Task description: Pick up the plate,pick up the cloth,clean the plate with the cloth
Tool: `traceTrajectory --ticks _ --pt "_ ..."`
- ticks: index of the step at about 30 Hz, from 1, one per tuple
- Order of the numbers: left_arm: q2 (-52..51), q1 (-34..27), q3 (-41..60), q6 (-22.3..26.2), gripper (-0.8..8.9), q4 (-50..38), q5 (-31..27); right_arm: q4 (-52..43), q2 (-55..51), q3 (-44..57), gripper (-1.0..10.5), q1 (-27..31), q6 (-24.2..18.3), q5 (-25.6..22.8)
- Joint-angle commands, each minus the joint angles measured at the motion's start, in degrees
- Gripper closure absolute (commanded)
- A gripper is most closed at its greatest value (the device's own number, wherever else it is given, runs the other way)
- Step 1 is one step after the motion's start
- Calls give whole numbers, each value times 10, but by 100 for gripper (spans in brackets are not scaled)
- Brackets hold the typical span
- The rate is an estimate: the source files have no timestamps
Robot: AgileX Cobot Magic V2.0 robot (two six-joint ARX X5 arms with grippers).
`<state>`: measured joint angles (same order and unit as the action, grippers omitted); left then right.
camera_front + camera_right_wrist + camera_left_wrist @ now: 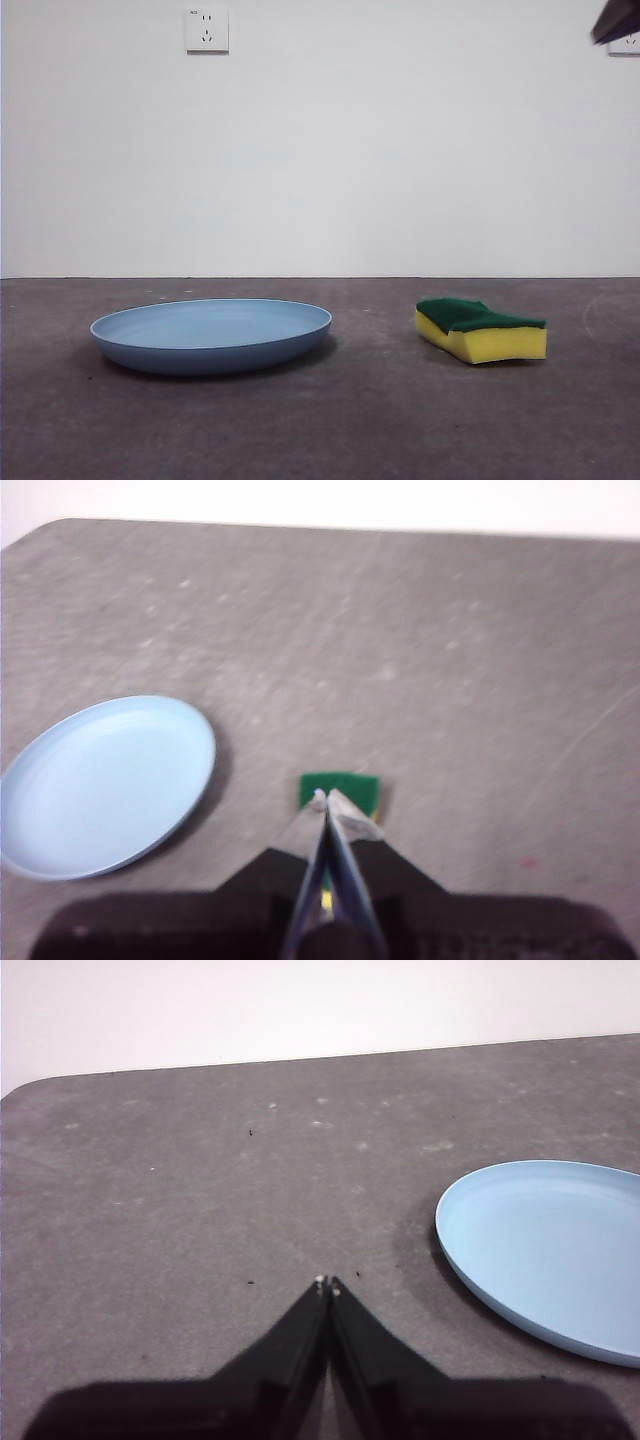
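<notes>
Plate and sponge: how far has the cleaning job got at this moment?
Nothing looks done yet. The plate lies flat on the table and the sponge sits beside it, apart from it, neither one gripped. Both grippers are shut and hold nothing: the left gripper is near the plate, the right gripper is above the sponge. Picking up both and wiping the plate all remain.

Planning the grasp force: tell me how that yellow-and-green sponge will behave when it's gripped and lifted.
The sponge looks like soft yellow foam, so it will probably squash between the jaws rather than resist. For its size it is likely light. Its dark green top looks coarse, so slipping seems unlikely. It lies flat on the table, blocky, and should not roll.
</notes>
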<state>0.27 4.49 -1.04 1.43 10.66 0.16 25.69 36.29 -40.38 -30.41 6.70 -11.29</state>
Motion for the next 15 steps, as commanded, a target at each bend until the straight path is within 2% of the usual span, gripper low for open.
traceTrajectory --ticks 1,3,6,10,15 --pt "-2 -2 9 -5 817 -3 0 -8 -33 9 945 32 -61 -5" --pt "-2 -2 9 -5 817 -3 0 -16 -59 26 945 68 -79 13" --pt "-2 -2 9 -5 817 -3 0 -32 -103 66 945 128 -81 46" --pt "-2 -2 9 -5 817 -3 0 -99 -178 158 945 205 -83 79" --pt "-2 -2 9 -5 817 -3 0 -151 -271 270 945 260 -83 159"
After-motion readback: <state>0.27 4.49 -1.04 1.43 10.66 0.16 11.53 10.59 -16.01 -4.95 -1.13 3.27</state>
